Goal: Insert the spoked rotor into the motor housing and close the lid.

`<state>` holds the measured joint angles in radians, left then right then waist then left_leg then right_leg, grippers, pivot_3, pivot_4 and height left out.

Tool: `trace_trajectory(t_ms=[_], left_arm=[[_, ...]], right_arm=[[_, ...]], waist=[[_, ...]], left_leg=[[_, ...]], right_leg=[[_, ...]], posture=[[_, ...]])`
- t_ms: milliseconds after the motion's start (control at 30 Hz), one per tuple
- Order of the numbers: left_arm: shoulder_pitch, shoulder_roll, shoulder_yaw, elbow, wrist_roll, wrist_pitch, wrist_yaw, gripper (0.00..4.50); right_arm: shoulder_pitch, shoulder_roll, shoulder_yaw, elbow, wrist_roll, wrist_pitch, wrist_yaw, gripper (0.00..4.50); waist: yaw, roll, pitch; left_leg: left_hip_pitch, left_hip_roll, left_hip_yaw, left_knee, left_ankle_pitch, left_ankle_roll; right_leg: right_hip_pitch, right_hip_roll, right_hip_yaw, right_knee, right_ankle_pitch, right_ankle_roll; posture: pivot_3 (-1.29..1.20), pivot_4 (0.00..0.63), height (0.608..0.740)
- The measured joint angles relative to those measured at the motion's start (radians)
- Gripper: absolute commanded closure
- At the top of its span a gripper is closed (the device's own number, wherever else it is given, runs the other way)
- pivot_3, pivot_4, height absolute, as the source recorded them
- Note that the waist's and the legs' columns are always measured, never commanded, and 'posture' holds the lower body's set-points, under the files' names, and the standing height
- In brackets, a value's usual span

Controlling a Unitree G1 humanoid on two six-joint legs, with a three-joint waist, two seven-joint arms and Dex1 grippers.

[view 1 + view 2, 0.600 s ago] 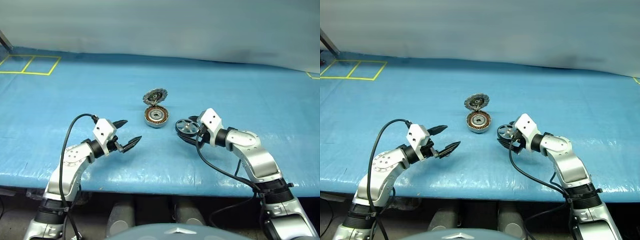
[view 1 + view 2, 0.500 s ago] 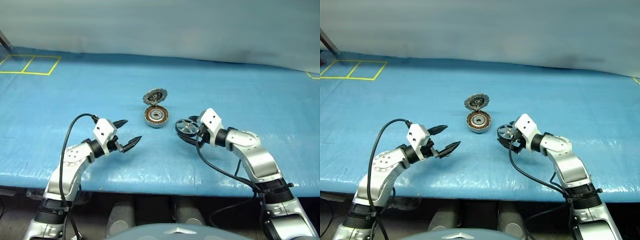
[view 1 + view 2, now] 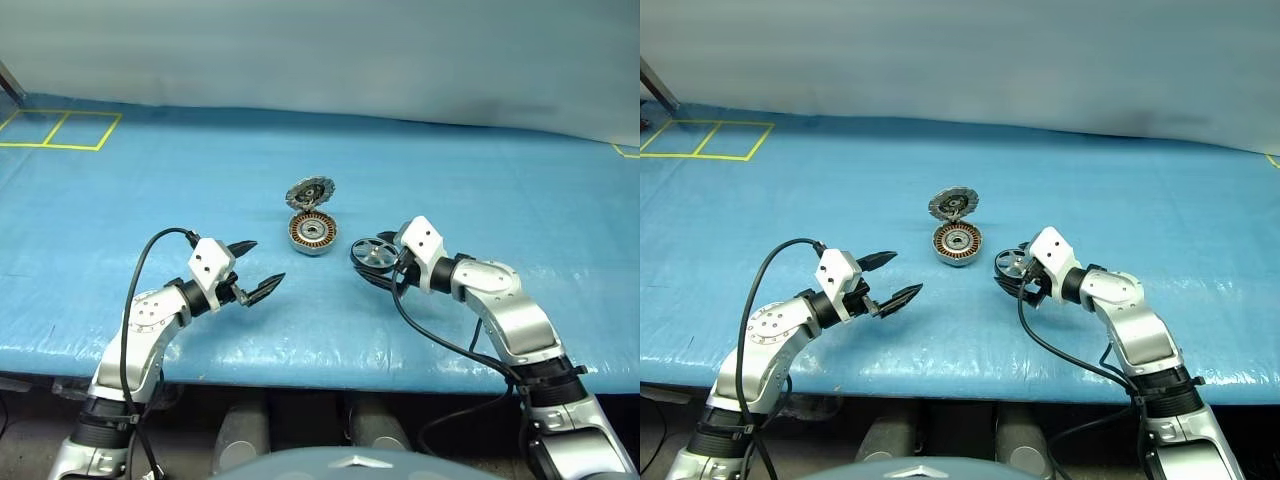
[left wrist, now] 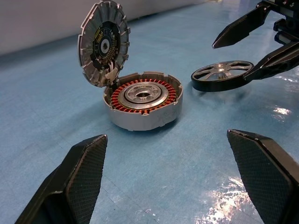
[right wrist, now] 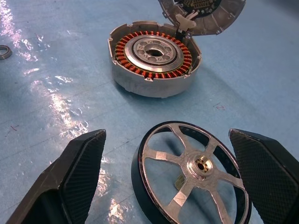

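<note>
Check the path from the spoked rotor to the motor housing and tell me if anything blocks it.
Nothing visible blocks it. The spoked rotor lies flat between the open right gripper's fingers, with only bare blue mat between it and the motor housing. The lid stands raised at the housing's far edge, leaving the windings uncovered.

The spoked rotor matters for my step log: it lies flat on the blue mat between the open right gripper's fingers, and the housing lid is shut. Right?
Not quite: the lid stands open, hinged up off the motor housing, as the left wrist view shows. The spoked rotor does lie flat on the blue mat between the open right gripper's fingers.
</note>
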<state>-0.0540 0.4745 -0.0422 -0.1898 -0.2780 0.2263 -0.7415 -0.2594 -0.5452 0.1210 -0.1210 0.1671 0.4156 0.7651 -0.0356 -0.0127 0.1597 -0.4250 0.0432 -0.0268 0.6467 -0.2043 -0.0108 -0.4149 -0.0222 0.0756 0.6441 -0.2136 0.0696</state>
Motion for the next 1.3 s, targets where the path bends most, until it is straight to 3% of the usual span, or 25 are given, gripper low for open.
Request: trace_trajectory(t_ms=[567,833,1033,1300], left_arm=[[0.006,0.0,0.001,0.0,0.0,0.0,0.003,0.0],[0.029,0.001,0.006,0.0,0.002,-0.003,0.024,0.0],[0.063,0.003,0.017,-0.009,0.004,-0.005,0.046,0.0],[0.129,0.002,0.035,-0.057,0.004,-0.005,0.088,0.0]], right_arm=[[-0.019,-0.007,0.028,0.003,-0.035,-0.017,0.0,0.01],[-0.282,-0.076,0.209,0.069,-0.189,-0.107,0.137,0.01],[-0.51,-0.006,0.364,0.297,-0.291,-0.228,0.264,0.01],[-0.659,0.11,0.459,0.631,-0.397,-0.396,0.325,0.01]], waist=[[-0.001,0.0,0.0],[-0.004,0.001,0.0],[-0.003,0.001,0.0],[-0.002,0.001,0.001]], left_leg=[[0.0,0.0,0.0,0.0,0.0,0.0],[0.001,0.001,0.001,-0.001,0.0,0.0],[0.001,0.001,0.001,-0.001,0.0,0.0],[0.0,0.0,0.001,-0.001,0.0,0.0]], right_leg=[[0.0,0.0,0.0,0.0,0.0,0.0],[-0.001,0.0,0.0,0.0,0.0,-0.001],[-0.001,0.0,0.0,0.0,0.0,-0.001],[-0.001,0.0,0.0,0.0,0.001,-0.002]], posture=[[0.0,0.15,0.74],[0.0,0.15,0.74],[0.0,0.15,0.74],[0.0,0.15,0.74]])
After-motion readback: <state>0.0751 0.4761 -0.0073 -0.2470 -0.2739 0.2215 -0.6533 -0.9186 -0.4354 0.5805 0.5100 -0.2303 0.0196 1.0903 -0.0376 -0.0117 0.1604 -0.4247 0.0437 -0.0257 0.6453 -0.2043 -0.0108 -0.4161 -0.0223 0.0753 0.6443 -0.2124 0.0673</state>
